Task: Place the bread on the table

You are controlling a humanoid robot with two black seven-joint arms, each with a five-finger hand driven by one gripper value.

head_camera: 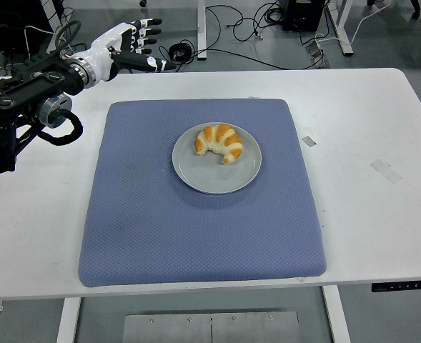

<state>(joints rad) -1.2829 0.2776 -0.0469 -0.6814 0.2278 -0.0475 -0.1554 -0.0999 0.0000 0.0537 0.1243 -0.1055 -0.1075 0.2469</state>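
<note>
A golden croissant (218,143) lies on a round grey plate (216,158) in the upper middle of a blue mat (199,193) on the white table (360,193). My left hand (140,48) is raised at the table's far left corner, well up and to the left of the plate. Its fingers (151,32) are spread and it holds nothing. The black left arm (24,93) reaches in from the left edge. The right arm is out of view.
Two small pieces of tape (307,141) (385,170) lie on the table right of the mat. Cables (224,28) and desk legs show on the floor beyond the far edge.
</note>
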